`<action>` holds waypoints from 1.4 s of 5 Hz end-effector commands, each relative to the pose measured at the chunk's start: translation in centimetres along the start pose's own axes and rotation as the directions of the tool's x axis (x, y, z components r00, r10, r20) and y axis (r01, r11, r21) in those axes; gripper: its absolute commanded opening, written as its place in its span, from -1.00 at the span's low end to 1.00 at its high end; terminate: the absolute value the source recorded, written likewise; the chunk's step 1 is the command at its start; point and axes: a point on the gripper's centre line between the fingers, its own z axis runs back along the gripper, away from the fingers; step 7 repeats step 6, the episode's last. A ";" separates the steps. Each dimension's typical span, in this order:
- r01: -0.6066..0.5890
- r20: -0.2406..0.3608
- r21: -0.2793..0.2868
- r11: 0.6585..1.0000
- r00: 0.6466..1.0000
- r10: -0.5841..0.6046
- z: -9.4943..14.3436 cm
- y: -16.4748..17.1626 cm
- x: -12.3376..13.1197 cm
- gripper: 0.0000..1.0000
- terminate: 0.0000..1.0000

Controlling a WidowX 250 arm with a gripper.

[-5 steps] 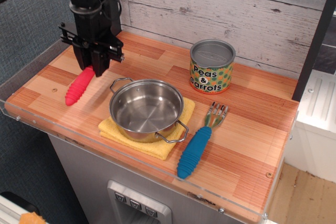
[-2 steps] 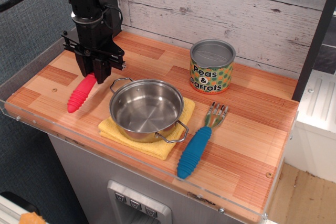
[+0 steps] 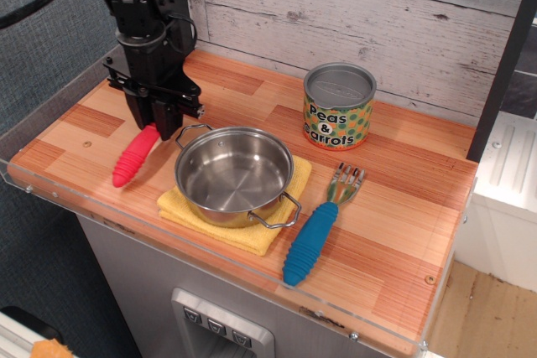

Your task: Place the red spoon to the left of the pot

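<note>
The red spoon (image 3: 134,158) shows only its ribbed red handle, which slants down-left over the wooden counter, left of the pot. Its metal bowl is hidden inside my gripper (image 3: 158,121), which is shut on the spoon's upper end. The handle's lower tip is at or just above the counter; I cannot tell if it touches. The shiny steel pot (image 3: 234,173) with two wire loop handles sits on a yellow cloth (image 3: 267,230) at the counter's front middle. My gripper is just left of the pot's rear handle.
A "Peas & Carrots" tin can (image 3: 338,106) stands behind the pot to the right. A blue-handled fork (image 3: 317,229) lies right of the pot. A clear plastic rim (image 3: 50,193) edges the counter's left and front. A wood-plank wall is behind.
My gripper has moved a little to the right and toward the front with the red spoon in it, bringing the handle closer to the pot.
</note>
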 end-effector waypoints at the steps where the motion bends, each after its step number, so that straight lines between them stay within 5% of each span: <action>1: 0.002 0.046 0.003 1.000 0.999 -0.002 1.5 1.3 -0.6 1.00 -1.00; 5: -0.082 0.137 -0.024 0.996 0.987 0.085 5.5 1.4 0.2 1.00 -1.00; 6: -0.210 0.123 -0.038 0.977 0.969 0.213 6.3 0.0 0.4 1.00 1.00; 7: -0.210 0.123 -0.038 0.977 0.969 0.213 6.3 0.0 0.4 1.00 1.00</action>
